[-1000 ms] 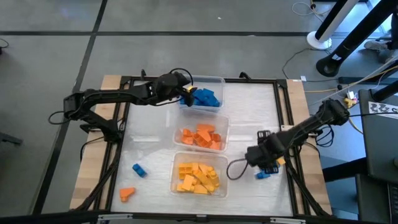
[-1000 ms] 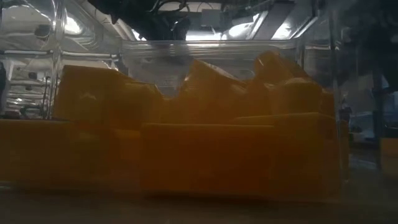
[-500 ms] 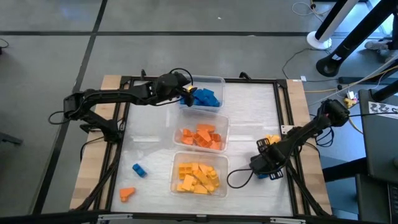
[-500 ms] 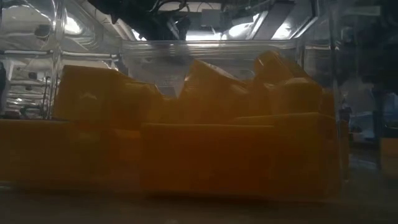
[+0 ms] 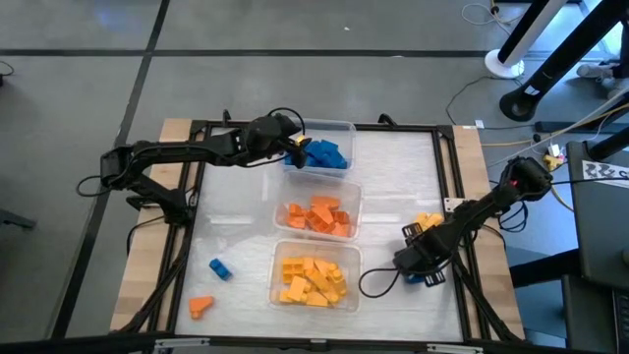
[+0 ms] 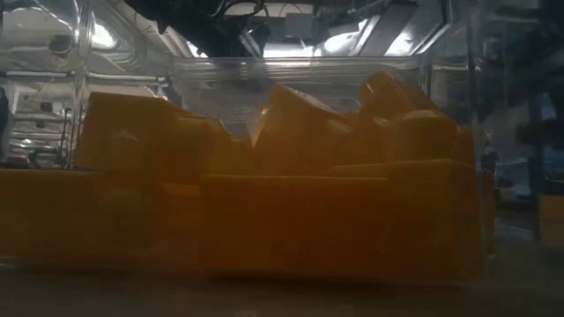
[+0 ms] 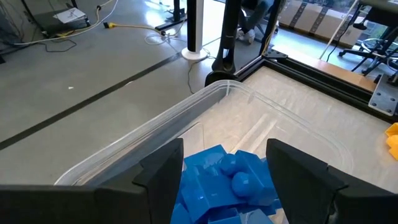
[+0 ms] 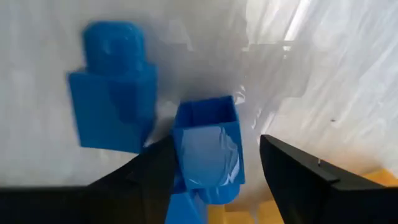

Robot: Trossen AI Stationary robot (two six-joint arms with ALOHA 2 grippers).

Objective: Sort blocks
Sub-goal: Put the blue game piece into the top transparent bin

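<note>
Nearest the low camera, only the clear tub of yellow blocks (image 6: 282, 211), filling that view edge to edge; room lights and shelving dimly visible through the plastic beyond.

From above, a pale table (image 5: 246, 231) covered in a clear sheet, framed in black rails with wooden edges, on a grey floor with dark seams; stands and cables at the far right of the room.

Near left, a stray orange block (image 5: 200, 306) and a stray blue block (image 5: 220, 267), well apart from both arms. Near centre, the yellow tub (image 5: 314, 278); behind it the tub of orange blocks (image 5: 317, 215); farthest, the tub of blue blocks (image 5: 324, 153).

Near right, the right gripper (image 5: 421, 270) low over the sheet. In its wrist view, fingers (image 8: 298, 177) spread either side of a small blue block (image 8: 208, 149), the left finger close against it, though whether actually pinching cannot be told; a second blue piece (image 8: 112, 99) just beside. A yellow block (image 5: 429, 220) lying slightly farther, hidden from that wrist camera except at its edge.

Far centre, the left gripper (image 5: 295, 147) at the blue tub's left rim, fingers (image 7: 165, 171) spread and empty above the blue heap (image 7: 227, 180), which the high view shows only as a patch
</note>
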